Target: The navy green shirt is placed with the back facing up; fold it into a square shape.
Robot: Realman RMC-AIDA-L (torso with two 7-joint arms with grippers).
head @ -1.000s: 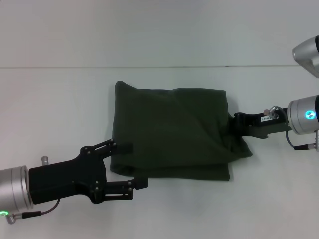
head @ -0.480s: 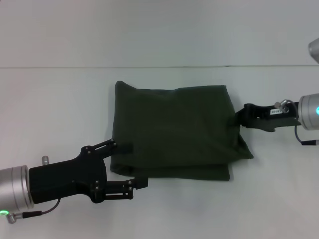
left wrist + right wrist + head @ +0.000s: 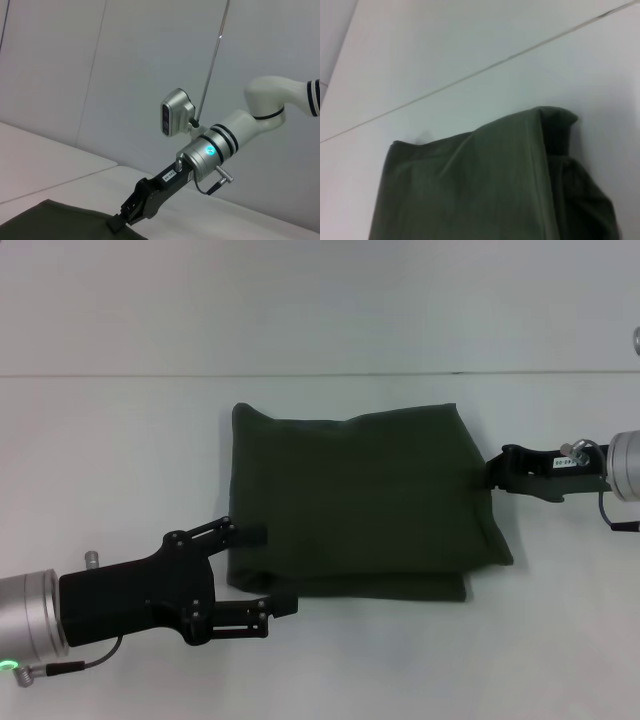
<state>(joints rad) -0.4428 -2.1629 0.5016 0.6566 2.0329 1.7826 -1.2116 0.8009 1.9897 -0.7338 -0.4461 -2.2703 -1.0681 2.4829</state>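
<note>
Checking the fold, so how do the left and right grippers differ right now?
The left gripper sits open at the navy green shirt's near left corner; the right gripper meets its right edge. The left looks bulkier, the right slimmer. Both are black.

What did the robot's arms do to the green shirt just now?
The right gripper pulled away to the robot's right, along the table, and the shirt's right edge stretched out with it, smoothing the diagonal crease. It grips the cloth. The left gripper stayed open at the shirt's near-left corner.
</note>
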